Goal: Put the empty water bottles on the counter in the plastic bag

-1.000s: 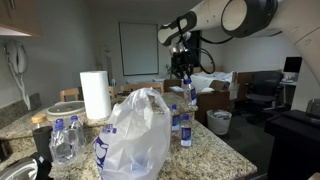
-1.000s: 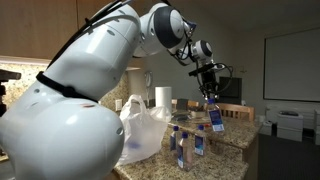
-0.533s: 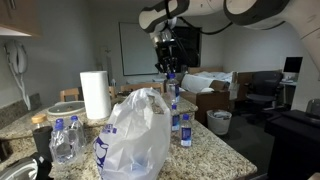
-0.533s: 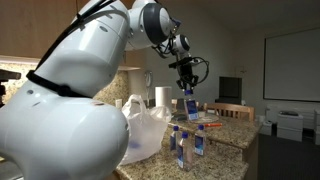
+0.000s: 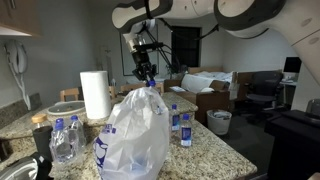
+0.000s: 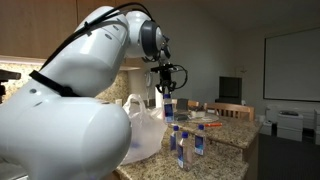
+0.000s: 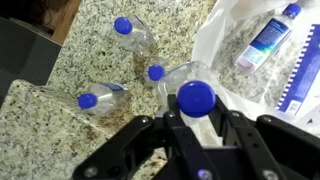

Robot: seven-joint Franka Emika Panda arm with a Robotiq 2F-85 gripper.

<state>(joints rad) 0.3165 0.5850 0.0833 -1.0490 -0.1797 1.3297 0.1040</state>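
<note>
My gripper (image 5: 146,72) (image 6: 165,88) is shut on an empty water bottle (image 6: 168,106) and holds it upright in the air, beside the plastic bag (image 5: 135,135) (image 6: 140,130). In the wrist view the bottle's blue cap (image 7: 195,97) sits between my fingers (image 7: 160,125). Below it, three bottles (image 7: 135,30) (image 7: 105,95) (image 7: 165,72) stand on the counter (image 7: 90,60) left of the bag (image 7: 300,70). One bottle (image 7: 266,40) lies inside the bag's opening. More bottles (image 5: 181,126) (image 6: 185,145) stand on the counter beside the bag.
A white paper towel roll (image 5: 95,95) stands behind the bag. Two bottles (image 5: 65,138) rest at the counter's near corner by a dark object (image 5: 40,135). Cardboard boxes (image 5: 210,98) and a bin (image 5: 219,121) are beyond the counter.
The arm has swung sideways with the bottle held, from beside the standing bottles to a spot beside the bag. The grip has stayed shut.
</note>
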